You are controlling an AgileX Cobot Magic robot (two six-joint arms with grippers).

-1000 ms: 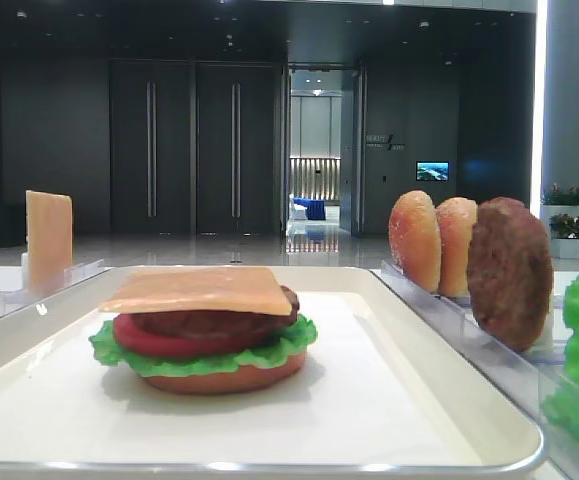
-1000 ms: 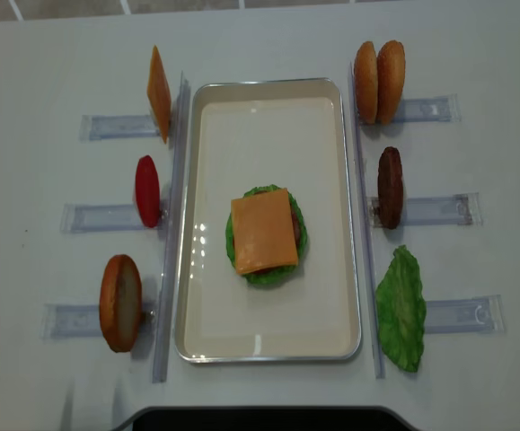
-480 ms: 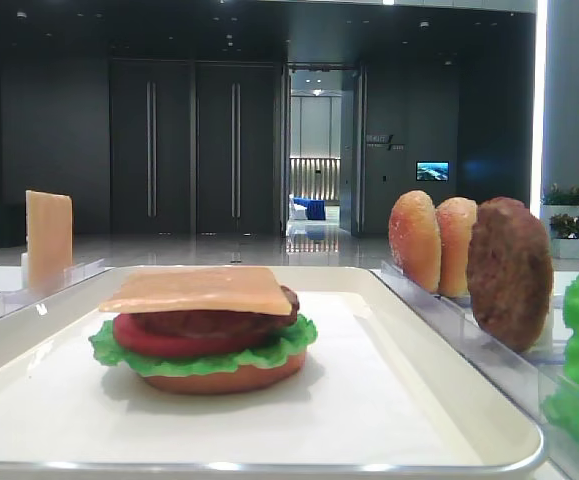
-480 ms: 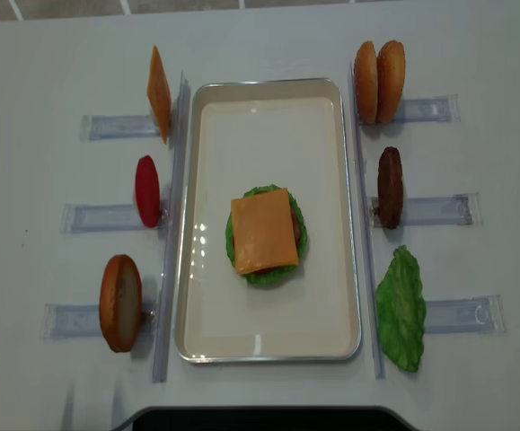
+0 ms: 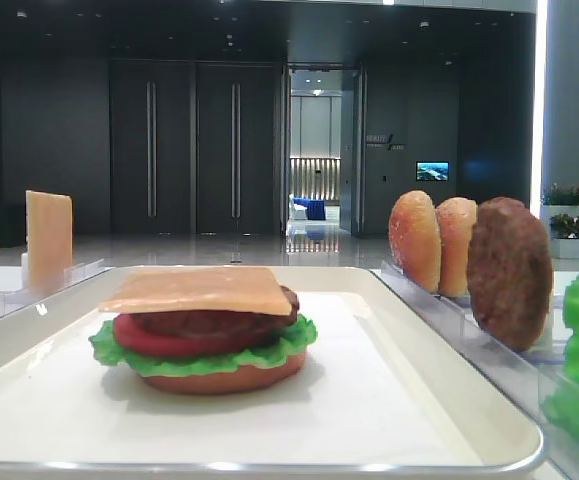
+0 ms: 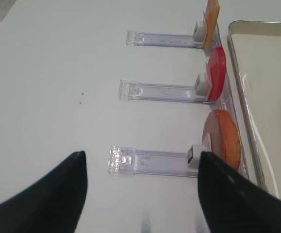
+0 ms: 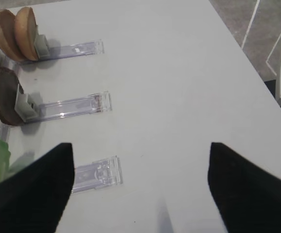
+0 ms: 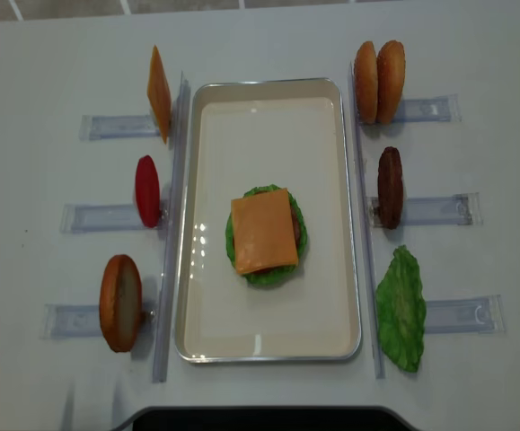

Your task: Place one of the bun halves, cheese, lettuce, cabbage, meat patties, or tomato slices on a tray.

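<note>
Overhead (realsense) view, read left to right, clock positions taken from the tray centre.

Far left, at 7 o'clock: dark sliver of left arm at frame edge. In the left wrist view, left gripper (image 6: pixel 140 160) spread wide, nothing between the jaws, hanging over bare table (image 8: pixel 35 180) outboard of the racks.

Left rack column: spare cheese slice (image 8: pixel 158 94) on edge at 10 o'clock, tomato slice (image 8: pixel 147 191) on edge at 9, single bun half (image 8: pixel 120 303) on edge at 8. Each propped at the inner end of a clear rack (image 8: pixel 75 320), just beside the tray rim.

Centre: tray (image 8: pixel 268 346) holding a stack just below middle. From the low exterior view, bottom bun, lettuce (image 5: pixel 204 360), tomato, patty, with cheese (image 8: pixel 263 231) lying flat on top, a little askew.

Right column: two bun halves (image 8: pixel 378 82) touching at 1 o'clock, meat patty (image 8: pixel 390 187) at 3, loose lettuce leaf (image 8: pixel 401 309) at 5. Right gripper (image 7: pixel 140 145) likewise wide open and empty, well outboard of its racks.

Judgement: stack looks to lack only a top bun; nearest candidate the bun at 8 o'clock, ahead and to the right of the left claw.

For a clean pick: approach along the rack line, close across the flat faces, lift straight up to clear the white clip, then carry over the rim high enough not to catch it. Set down centred, lightly, so as not to shove the cheese sideways.

In the way: long clear rail against the left tray rim, and the tomato slice near the bun at its 12 o'clock.
</note>
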